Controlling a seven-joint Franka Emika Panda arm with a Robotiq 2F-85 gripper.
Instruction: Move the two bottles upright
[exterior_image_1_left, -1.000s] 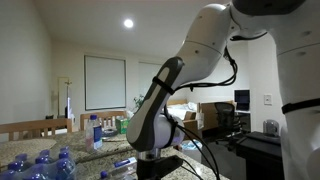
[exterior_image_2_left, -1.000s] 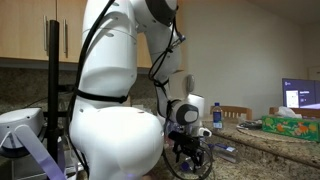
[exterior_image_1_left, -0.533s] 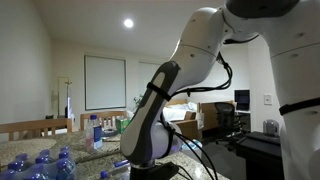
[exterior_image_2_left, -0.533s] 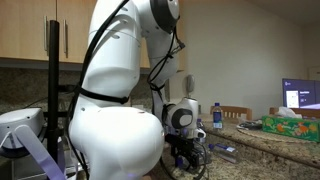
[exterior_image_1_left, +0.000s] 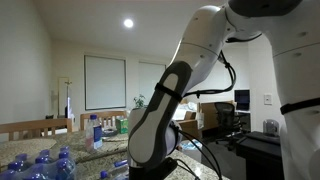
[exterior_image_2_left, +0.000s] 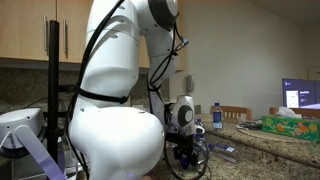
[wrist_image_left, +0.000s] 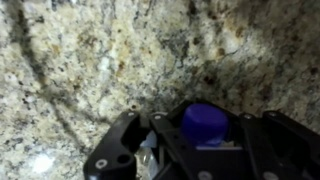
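Speckled granite counter (wrist_image_left: 90, 60) fills the wrist view | bottle (wrist_image_left: 208, 130) lies directly between the jaws of the gripper (wrist_image_left: 203, 140), low at the counter | only its blue cap (wrist_image_left: 203, 118) shows, body hidden, long axis unclear | jaws drawn in close beside the cap; firm contact cannot be told | clear plastic, small.

The table (wrist_image_left: 90, 60) is showing speckled, polished stone, glinting in patches. The bottle (wrist_image_left: 205, 122) is showing a smooth blue plastic cap. The end effector (wrist_image_left: 200, 136) is looking matt black. The arm (exterior_image_1_left: 205, 40) is gleaming with glossy white shells. The pack (exterior_image_1_left: 40, 165) is showing clear plastic.
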